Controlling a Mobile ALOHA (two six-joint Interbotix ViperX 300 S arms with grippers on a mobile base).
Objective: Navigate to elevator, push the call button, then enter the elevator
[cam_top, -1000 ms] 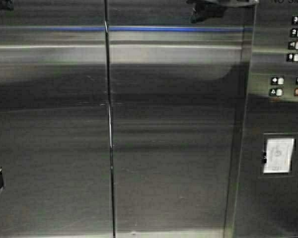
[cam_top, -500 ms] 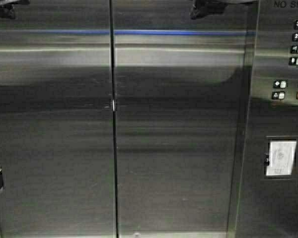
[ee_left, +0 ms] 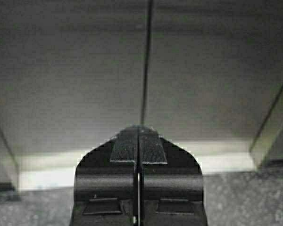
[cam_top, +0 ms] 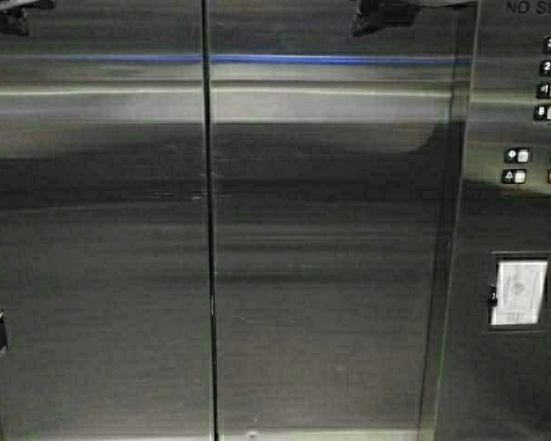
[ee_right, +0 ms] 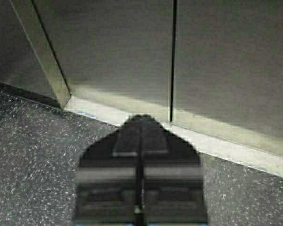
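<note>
Inside, facing the elevator's (cam_top: 321, 257) shut two-panel doors.

From the high view, the brushed-steel doors fill the frame, their seam (cam_top: 208, 276) running down left of centre; a button panel (cam_top: 542, 92) with rows of small floor buttons sits at the right, above a framed notice (cam_top: 519, 291). From the left wrist view, the left hand (ee_left: 138, 141) has its pads pressed together, holding nothing, over speckled floor (ee_left: 245, 197) before the door sill (ee_left: 221, 160). From the right wrist view, the right hand (ee_right: 140, 134) is likewise closed and empty.

Button panel (cam_top: 544, 110) cut off at right edge (labels too small), notice (cam_top: 519, 292) illegible
</note>
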